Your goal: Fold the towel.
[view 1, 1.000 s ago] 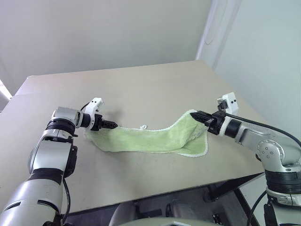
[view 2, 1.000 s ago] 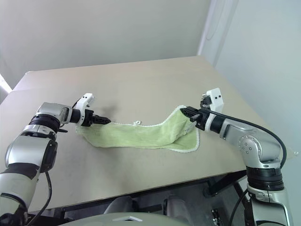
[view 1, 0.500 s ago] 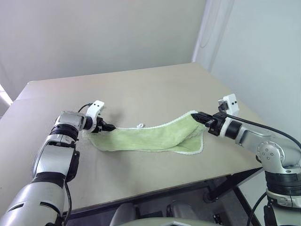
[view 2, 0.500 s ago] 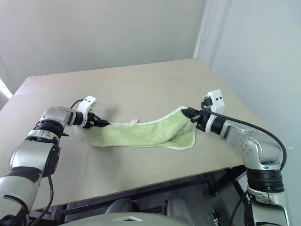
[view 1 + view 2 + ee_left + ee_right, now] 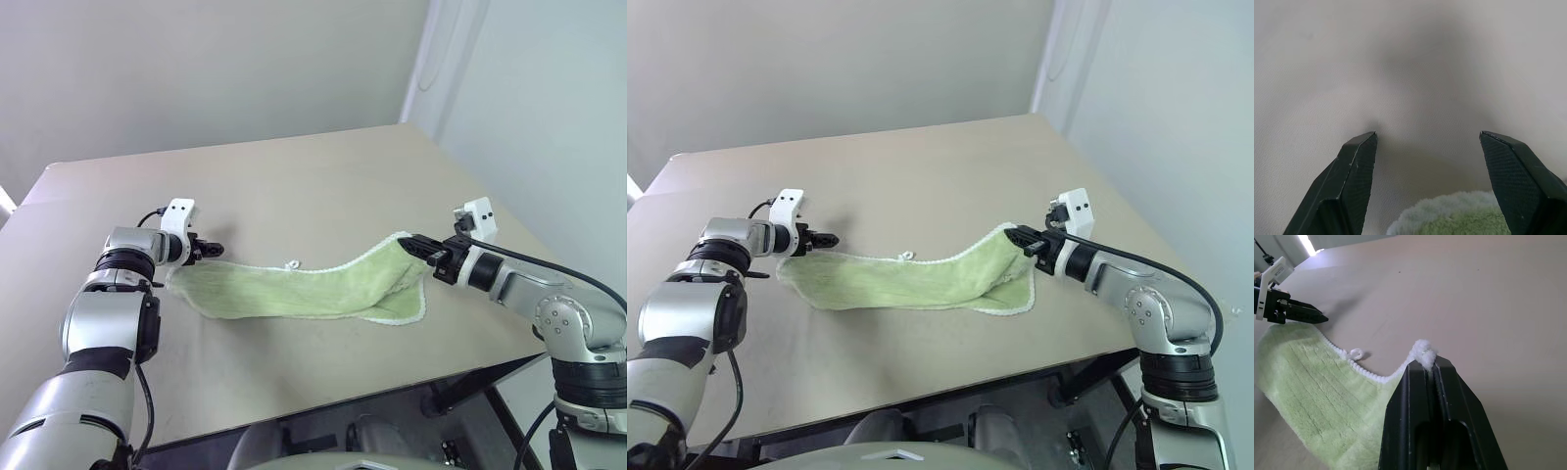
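Observation:
The light green towel [image 5: 294,294] lies stretched in a long strip across the table, its small white label loop [image 5: 292,264] on the far edge. My right gripper [image 5: 413,244] is shut on the towel's right corner [image 5: 1423,352] and holds it lifted off the table, so that end drapes down. At the towel's left end my left gripper [image 5: 209,249] is open; the left wrist view shows its fingers [image 5: 1359,161] spread over bare table with a bit of towel edge [image 5: 1449,215] just behind them and nothing between them.
The beige table [image 5: 294,176] has bare surface beyond the towel and to its left. Its front edge [image 5: 323,392] runs close below the towel, and the right corner [image 5: 529,343] sits under my right arm. A white wall stands behind.
My left gripper has swung left and turned, its tips now off the towel's left end over bare table. The right gripper keeps the corner in place. The camera has shifted slightly.

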You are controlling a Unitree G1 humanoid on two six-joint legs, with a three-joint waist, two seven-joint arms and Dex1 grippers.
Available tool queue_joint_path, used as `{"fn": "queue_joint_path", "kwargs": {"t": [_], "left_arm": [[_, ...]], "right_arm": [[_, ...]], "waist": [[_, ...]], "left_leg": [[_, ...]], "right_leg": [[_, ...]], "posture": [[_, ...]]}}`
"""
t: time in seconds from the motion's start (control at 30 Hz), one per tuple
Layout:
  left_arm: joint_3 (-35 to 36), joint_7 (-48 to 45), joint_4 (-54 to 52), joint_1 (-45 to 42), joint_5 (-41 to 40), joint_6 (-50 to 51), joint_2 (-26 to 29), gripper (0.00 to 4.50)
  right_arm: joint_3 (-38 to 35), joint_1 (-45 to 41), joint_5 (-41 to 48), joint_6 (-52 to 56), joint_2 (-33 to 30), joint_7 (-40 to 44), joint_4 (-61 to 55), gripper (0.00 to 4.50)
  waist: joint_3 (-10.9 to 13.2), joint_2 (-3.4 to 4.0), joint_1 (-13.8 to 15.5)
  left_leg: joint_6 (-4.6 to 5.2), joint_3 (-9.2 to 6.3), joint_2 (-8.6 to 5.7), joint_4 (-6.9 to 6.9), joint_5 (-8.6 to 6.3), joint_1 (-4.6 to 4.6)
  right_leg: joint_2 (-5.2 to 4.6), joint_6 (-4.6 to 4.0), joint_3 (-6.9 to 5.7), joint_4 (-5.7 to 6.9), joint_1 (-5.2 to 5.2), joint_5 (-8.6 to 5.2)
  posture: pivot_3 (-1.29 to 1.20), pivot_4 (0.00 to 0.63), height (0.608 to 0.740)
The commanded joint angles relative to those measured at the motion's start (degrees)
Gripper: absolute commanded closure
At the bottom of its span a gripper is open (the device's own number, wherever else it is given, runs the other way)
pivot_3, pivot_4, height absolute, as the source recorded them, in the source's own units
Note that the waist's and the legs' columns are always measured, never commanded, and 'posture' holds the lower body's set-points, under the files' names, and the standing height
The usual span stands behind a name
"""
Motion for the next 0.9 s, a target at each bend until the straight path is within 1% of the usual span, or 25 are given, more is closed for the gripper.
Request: {"fn": "queue_joint_path", "kwargs": {"t": [0.03,0.17,0.3,0.37,0.43,0.53,0.57,0.73,0.9], "left_arm": [[-3.90,-3.43,-0.21,0.79,3.51,4.59,1.07,0.96],[-6.82,-6.60,-2.79,1.12,5.33,7.46,2.67,0.96],[-7.82,-8.69,-4.89,1.66,5.43,9.92,3.74,0.96],[-8.81,-10.72,-7.74,2.44,5.70,9.95,4.34,0.96],[-7.94,-10.85,-9.88,2.41,4.61,11.66,4.65,0.96],[-7.10,-10.45,-13.34,2.71,3.80,13.44,5.52,0.42],[-7.16,-10.16,-14.39,2.96,3.87,13.80,5.80,0.06],[-7.36,-10.21,-17.12,3.23,3.60,18.32,7.12,0.02],[-8.28,-13.45,-20.66,4.37,2.36,24.06,7.92,0.02]], "right_arm": [[-1.97,-0.42,0.33,-0.04,-0.55,-0.03,-2.39,4.50],[-2.23,-0.04,0.37,0.08,-0.58,0.06,-2.53,4.50],[-1.66,-0.16,-0.24,-0.41,-0.31,0.23,-1.99,4.50],[-1.14,-0.31,-0.90,-0.93,-0.30,0.43,-1.83,4.50],[-0.76,-0.47,-1.40,-1.27,-0.21,0.67,-1.68,4.50],[0.00,-0.86,-2.79,-2.22,0.01,1.16,-0.71,4.50],[0.17,-1.00,-3.10,-2.41,0.13,1.31,-0.40,4.50],[0.61,-1.28,-4.02,-2.84,0.63,1.97,0.04,4.50],[0.88,-1.59,-4.80,-3.22,0.97,2.43,0.75,4.50]], "waist": [[0.00,0.00,-0.30],[0.01,-0.01,-0.50],[0.01,-0.01,-0.52],[0.01,-0.01,-0.50],[0.01,-0.02,-0.42],[0.04,-0.08,-0.34],[0.08,-0.13,-0.35],[0.20,-0.33,-0.24],[0.21,-0.35,-0.19]], "left_leg": [[0.00,0.04,0.00,0.00,0.00,0.04],[-0.01,0.17,0.01,-0.11,-0.01,0.19],[0.00,0.28,0.01,-0.45,0.00,0.24],[0.00,0.33,0.01,-0.61,0.00,0.24],[0.00,0.34,0.01,-0.70,0.00,0.23],[0.01,0.35,0.01,-0.73,0.00,0.20],[0.01,0.35,0.01,-0.73,0.00,0.20],[0.01,0.35,0.02,-0.66,0.00,0.21],[0.01,0.36,0.00,-0.64,0.00,0.19]], "right_leg": [[0.00,0.00,0.06,0.00,0.02,0.00],[0.01,-0.02,0.20,-0.03,0.05,-0.02],[0.03,-0.03,0.33,-0.14,-0.05,-0.03],[0.08,-0.07,0.42,-0.15,-0.13,-0.04],[0.11,-0.07,0.44,-0.14,-0.19,-0.05],[0.14,-0.04,0.45,-0.13,-0.23,-0.08],[0.14,-0.05,0.45,-0.13,-0.23,-0.09],[0.14,-0.06,0.47,-0.10,-0.22,-0.10],[0.10,-0.07,0.47,-0.12,-0.21,-0.11]], "posture": [[0.00,0.000,0.740],[0.00,0.000,0.740],[0.00,0.000,0.740],[0.00,0.000,0.740],[0.00,0.000,0.740],[0.00,0.000,0.740],[0.00,0.000,0.740],[0.00,0.000,0.740],[0.00,0.000,0.740]]}}
